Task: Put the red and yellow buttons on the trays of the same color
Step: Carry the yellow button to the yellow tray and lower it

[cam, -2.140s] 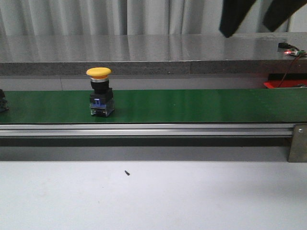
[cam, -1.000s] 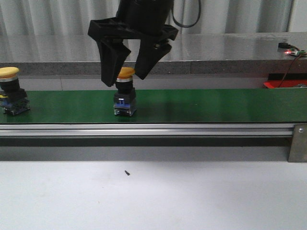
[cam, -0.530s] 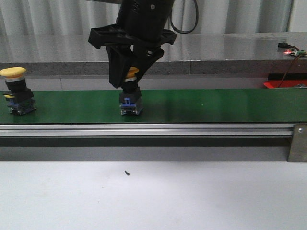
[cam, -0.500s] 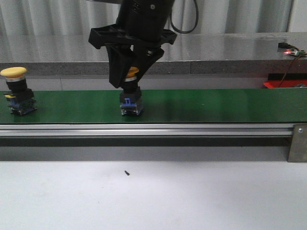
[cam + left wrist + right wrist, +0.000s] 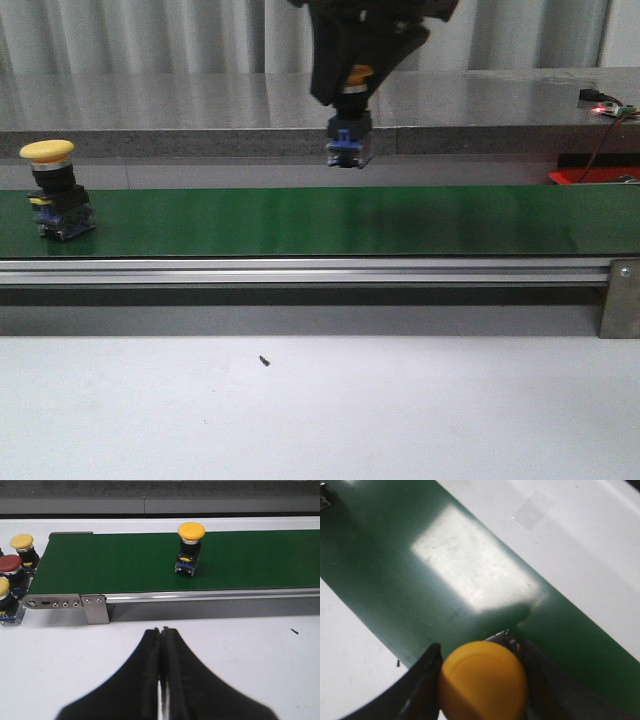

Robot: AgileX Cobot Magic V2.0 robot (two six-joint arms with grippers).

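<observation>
My right gripper [image 5: 350, 92] is shut on a yellow button [image 5: 348, 147] and holds it in the air above the green belt [image 5: 450, 220]. In the right wrist view the yellow cap [image 5: 482, 685] fills the space between the two black fingers [image 5: 426, 680]. A second yellow button [image 5: 55, 190] stands upright on the belt at the far left, and the left wrist view shows it too [image 5: 191, 550]. My left gripper [image 5: 161, 630] is shut and empty over the white table. No tray shows clearly.
Off the belt's end stand two more yellow buttons [image 5: 22, 542] and a red button [image 5: 10, 565]. A metal rail [image 5: 300, 270] runs along the belt's front. A grey ledge [image 5: 200, 140] lies behind, with a flat red thing [image 5: 590, 176] at the far right.
The right gripper came down round the yellow button, shut on it and lifted it up and to the right off the belt. The second yellow button rode the belt rightwards.
</observation>
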